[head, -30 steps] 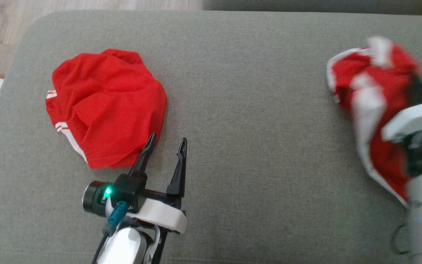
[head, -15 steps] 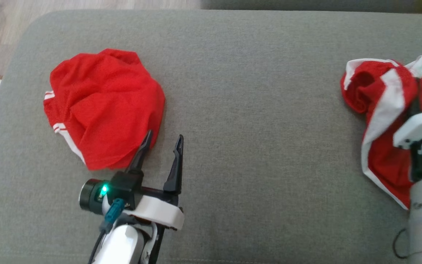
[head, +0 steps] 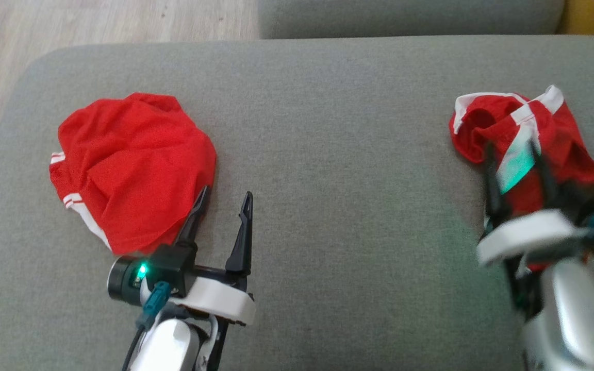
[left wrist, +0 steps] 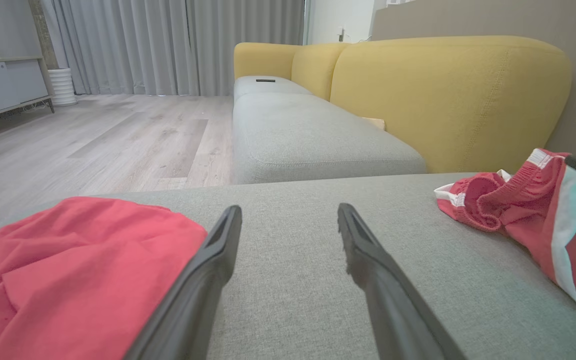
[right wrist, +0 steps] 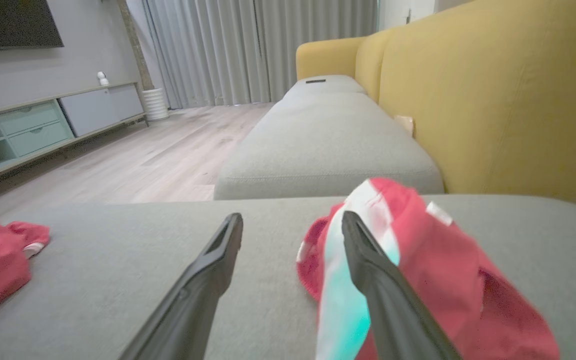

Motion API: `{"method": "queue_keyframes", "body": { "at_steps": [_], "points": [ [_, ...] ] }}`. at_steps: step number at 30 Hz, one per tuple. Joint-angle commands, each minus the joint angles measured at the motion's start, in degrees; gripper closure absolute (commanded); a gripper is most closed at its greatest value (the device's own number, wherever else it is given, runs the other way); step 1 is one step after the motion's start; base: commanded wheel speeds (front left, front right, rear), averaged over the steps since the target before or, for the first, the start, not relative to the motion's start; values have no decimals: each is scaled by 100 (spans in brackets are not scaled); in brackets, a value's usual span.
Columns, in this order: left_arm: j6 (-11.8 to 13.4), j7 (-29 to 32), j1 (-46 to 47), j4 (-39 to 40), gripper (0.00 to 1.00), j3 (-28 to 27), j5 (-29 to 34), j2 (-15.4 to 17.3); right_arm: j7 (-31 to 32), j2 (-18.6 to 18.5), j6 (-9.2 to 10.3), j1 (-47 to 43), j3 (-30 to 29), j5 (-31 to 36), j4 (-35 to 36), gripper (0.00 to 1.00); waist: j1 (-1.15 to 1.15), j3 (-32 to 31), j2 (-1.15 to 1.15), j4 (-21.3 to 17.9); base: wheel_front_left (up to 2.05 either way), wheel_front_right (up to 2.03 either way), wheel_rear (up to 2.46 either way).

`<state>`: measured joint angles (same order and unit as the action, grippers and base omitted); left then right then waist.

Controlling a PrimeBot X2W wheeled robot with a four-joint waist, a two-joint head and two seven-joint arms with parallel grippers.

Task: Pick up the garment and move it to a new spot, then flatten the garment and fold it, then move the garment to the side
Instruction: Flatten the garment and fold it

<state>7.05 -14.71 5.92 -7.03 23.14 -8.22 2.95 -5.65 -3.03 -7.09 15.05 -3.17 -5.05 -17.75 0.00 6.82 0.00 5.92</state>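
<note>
My right gripper point(head: 511, 146), jaws apart, sits over the crumpled red-and-white shorts point(head: 565, 149) at the right of the grey cushion point(head: 353, 154). My left gripper point(head: 226, 192) is open beside another red garment point(head: 132, 170). Moving looks done; next I must spread the shorts flat.

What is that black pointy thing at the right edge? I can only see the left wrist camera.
Observer: A finger of the right gripper. Its two fingers stand wide apart over the red and white shorts.
Operator: Is it holding them?
Observer: It doesn't look so. In the right wrist view the white stripe sits against one finger, and the other finger is well clear.
Operator: Does the red cloth by my fingers have stripes too?
Observer: Yes. From the head view, the red cloth has white stripes on its left edge.
</note>
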Motion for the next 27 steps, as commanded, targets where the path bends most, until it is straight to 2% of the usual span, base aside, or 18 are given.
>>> {"method": "queue_keyframes", "body": {
  "at_steps": [1,4,12,21,27],
  "points": [
    [-10,-29,107,211,0,-230,32,-7,-102,13,-40,-136,343,-155,356,0,0,-47,0,-22,0,0,0],
    [-13,-29,80,206,0,-233,30,-7,-128,14,-40,-512,644,-286,500,0,0,-91,0,-28,0,0,0],
    [-36,-29,55,219,0,-203,28,-7,-126,14,-40,-712,757,-143,588,0,0,-134,0,47,0,0,0],
    [-30,-29,100,235,0,-137,-14,-7,285,14,-40,-29,205,691,604,0,0,36,0,305,0,0,0],
    [-10,-29,163,224,0,-67,-75,-7,631,15,-40,693,-525,1217,372,0,0,145,0,463,0,0,0]
  ]
}}
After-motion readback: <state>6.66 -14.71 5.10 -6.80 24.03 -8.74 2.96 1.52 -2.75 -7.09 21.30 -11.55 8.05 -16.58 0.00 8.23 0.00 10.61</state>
